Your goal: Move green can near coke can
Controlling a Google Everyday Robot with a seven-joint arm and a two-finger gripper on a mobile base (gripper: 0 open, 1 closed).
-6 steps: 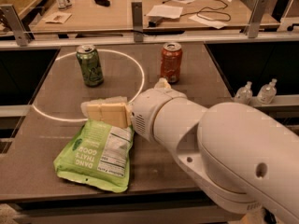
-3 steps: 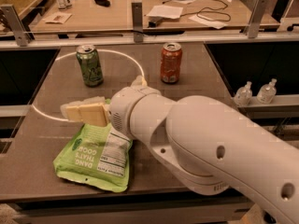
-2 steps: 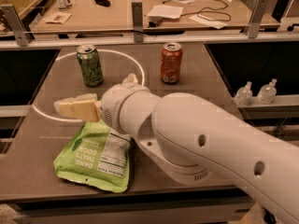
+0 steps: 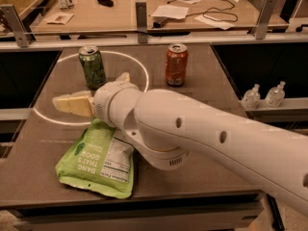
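The green can stands upright at the back left of the desk, inside a white ring painted on the top. The coke can is upright too, to its right and just outside the ring. The two cans are well apart, with bare desk between them.

The tool hangs low over the desk just in front of the green can, at the end of a thick white arm that reaches in from the lower right. It looks open: one cream finger points left over the ring's inside, the other shows only as a tip behind the round wrist, and the two are well apart. Nothing is held between them. Whether the tool touches the green can I cannot tell (the wrist hides part of the gap).

A flat light-green bag lies on the near left of the desk, its upper right edge under the arm. Off the desk's right side stand two small clear bottles on a lower ledge. Behind a rail, a second surface carries papers and a dark cable.
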